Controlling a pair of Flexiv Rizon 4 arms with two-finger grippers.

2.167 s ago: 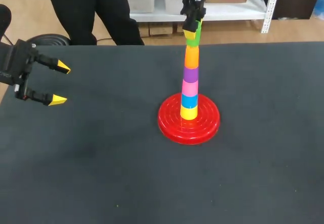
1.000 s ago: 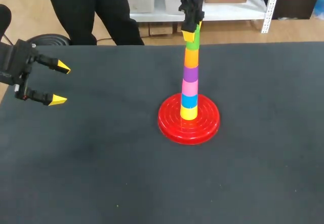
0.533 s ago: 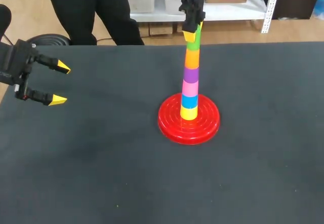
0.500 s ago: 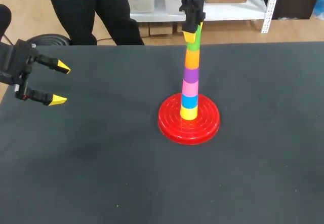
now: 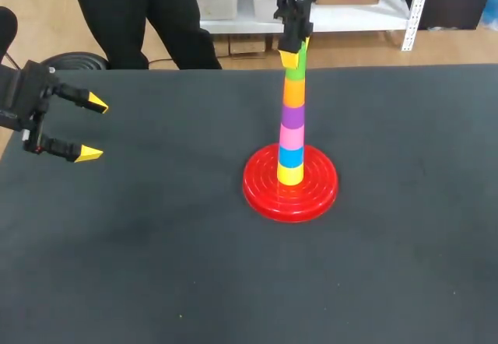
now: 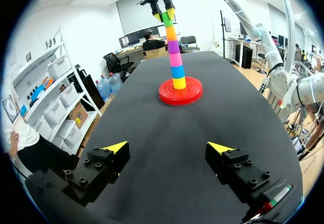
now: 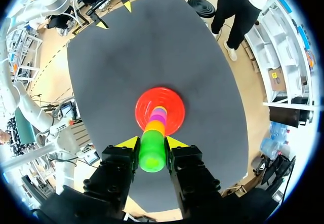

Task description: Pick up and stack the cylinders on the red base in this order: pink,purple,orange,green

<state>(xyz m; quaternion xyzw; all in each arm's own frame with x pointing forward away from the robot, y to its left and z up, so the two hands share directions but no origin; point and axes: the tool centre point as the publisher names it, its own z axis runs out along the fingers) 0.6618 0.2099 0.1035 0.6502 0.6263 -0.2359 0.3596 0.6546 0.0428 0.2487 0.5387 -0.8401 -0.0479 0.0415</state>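
— Black table point(image 5: 156, 282), red base point(image 5: 264, 192) near middle. Stacked on it?
— Upward: yellow piece point(image 5: 290, 174), blue piece point(image 5: 291, 156), pink cylinder point(image 5: 292, 135), purple cylinder point(image 5: 292, 114), orange cylinder point(image 5: 294, 91), green cylinder point(image 5: 295, 67) topmost.
— Gripped how?
— Topmost clamped on two sides by right gripper point(image 5: 294, 47); left gripper point(image 5: 92, 128) spread wide, well apart, over table's left edge.

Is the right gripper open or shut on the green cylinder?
Shut: both fingers of the right gripper touch the green cylinder, one on each side.

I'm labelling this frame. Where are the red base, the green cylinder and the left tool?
red base point(image 5: 261, 192): head view, bare rim.
green cylinder point(image 7: 152, 153): right wrist view, its visible middle.
left tool point(image 6: 168, 147): left wrist view, midway between its tips.
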